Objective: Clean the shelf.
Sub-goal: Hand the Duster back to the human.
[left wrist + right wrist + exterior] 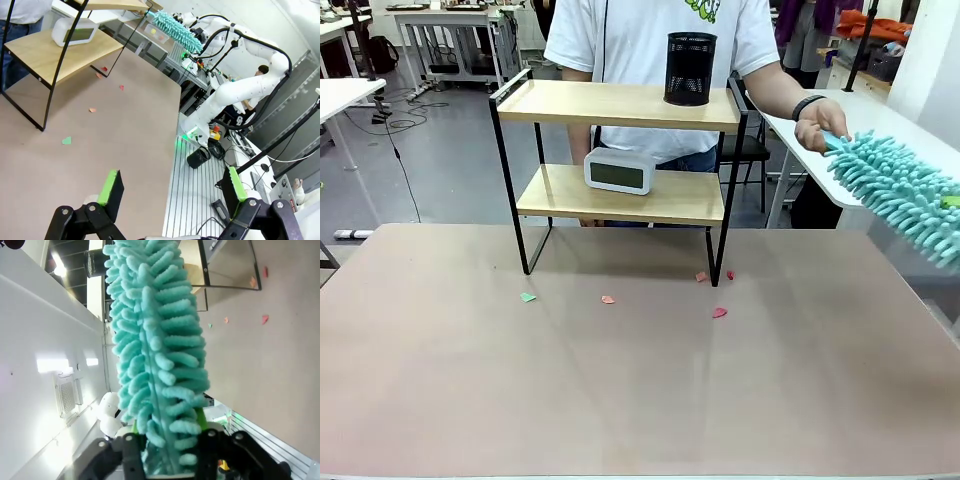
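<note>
The shelf [610, 103] stands at the table's far side, with a black mesh cup [690, 68] on its top board and a white clock [618, 171] on the lower one. A fluffy teal duster [895, 190] reaches in from the right; a person's hand [820, 128] grips its far tip. In the right wrist view the duster [155, 340] rises from between the fingers of my right gripper [172, 450]; its strands hide the pads. My left gripper [172, 182] hangs open and empty over the table's near edge, far from the shelf [55, 50].
Small paper scraps lie on the table [640, 400] in front of the shelf: a green one [527, 297], a pink one [608, 299] and red ones [719, 312] by the right leg. A white side table [880, 125] stands at the right.
</note>
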{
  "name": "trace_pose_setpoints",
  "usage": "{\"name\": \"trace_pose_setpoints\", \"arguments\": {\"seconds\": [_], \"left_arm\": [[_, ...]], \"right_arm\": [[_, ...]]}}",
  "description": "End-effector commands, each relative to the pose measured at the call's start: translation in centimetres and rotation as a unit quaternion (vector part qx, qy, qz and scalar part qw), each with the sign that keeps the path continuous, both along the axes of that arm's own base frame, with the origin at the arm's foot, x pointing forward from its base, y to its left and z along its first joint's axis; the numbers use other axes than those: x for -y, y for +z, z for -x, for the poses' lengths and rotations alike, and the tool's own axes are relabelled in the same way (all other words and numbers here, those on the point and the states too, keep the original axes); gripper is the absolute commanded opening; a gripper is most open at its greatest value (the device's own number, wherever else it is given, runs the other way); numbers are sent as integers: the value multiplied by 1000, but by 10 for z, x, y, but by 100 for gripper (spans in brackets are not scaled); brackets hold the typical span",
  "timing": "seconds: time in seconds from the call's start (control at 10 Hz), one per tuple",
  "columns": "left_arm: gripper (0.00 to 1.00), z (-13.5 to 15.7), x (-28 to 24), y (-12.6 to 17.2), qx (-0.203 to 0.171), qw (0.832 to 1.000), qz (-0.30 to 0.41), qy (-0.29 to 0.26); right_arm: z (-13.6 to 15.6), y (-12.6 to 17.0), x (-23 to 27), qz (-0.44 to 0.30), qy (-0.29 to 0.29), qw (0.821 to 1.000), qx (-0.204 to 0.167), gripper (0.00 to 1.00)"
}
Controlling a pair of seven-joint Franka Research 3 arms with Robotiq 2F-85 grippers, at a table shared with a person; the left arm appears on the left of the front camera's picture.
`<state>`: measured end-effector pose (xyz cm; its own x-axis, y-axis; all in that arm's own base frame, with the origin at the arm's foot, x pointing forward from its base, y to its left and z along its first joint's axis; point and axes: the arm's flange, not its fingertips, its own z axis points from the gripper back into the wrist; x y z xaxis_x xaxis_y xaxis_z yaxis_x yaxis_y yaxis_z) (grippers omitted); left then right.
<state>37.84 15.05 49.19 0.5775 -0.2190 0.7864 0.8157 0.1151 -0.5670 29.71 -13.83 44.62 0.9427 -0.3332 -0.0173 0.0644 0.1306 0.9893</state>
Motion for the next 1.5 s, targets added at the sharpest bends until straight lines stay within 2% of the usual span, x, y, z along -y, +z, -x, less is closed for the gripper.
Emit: {"name": "trace_pose_setpoints", "arguments": {"seconds": [0.0,0.1,0.2,1.4], "left_arm": [[100,1,-3,1,9,1000,0,-5],[100,1,-3,1,9,1000,0,-5],[100,1,-3,1,9,1000,0,-5],[100,1,-3,1,9,1000,0,-5]], "right_arm": [[6,2,8,-1,-1,1000,10,100],[7,3,9,-6,-2,1000,12,97],[8,4,10,-11,-3,1000,16,100],[5,2,6,-9,-4,1000,5,100]]}}
